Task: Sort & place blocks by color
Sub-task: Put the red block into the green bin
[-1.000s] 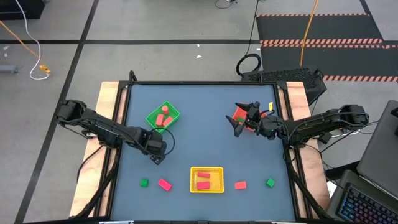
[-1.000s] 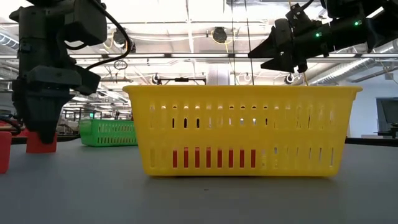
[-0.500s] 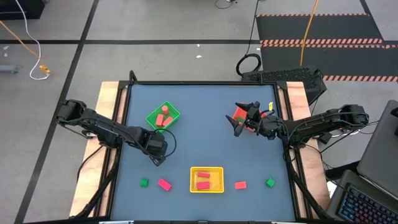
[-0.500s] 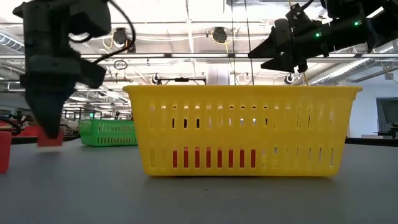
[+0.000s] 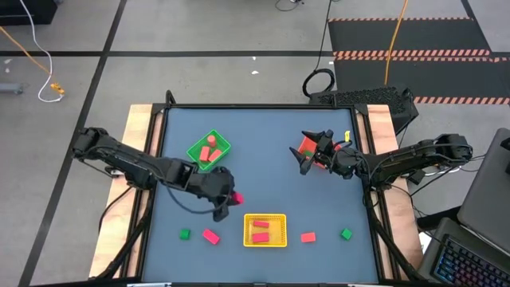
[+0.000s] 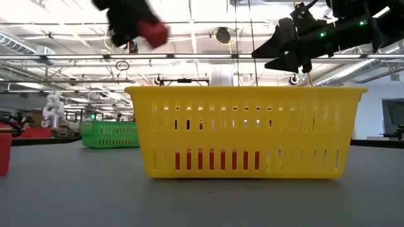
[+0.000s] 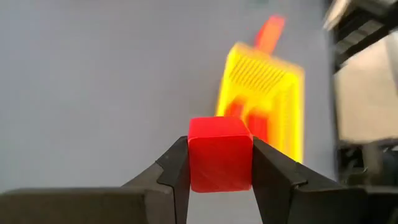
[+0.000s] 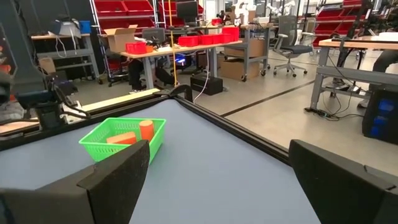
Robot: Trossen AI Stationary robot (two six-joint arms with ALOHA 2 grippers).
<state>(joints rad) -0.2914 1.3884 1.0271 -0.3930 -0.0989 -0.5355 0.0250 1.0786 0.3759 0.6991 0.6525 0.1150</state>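
Crimson cube block [image 7: 220, 154], smooth-faced, sits clamped in the left pincer [image 5: 229, 199] above the matte grey-blue tabletop [image 5: 263, 159], near the slotted yellow plastic tray [image 5: 264, 230]. Right pincer [image 5: 307, 155] hangs spread wide by the red tray [image 5: 305, 146]; fluorescent-lit workshop behind.

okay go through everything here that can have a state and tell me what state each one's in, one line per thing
left end effector: shut on a red block, raised off the table
right end effector: open, empty, raised over the red tray
yellow tray: holds red and pink blocks
green tray: holds salmon blocks
green block: loose on the table
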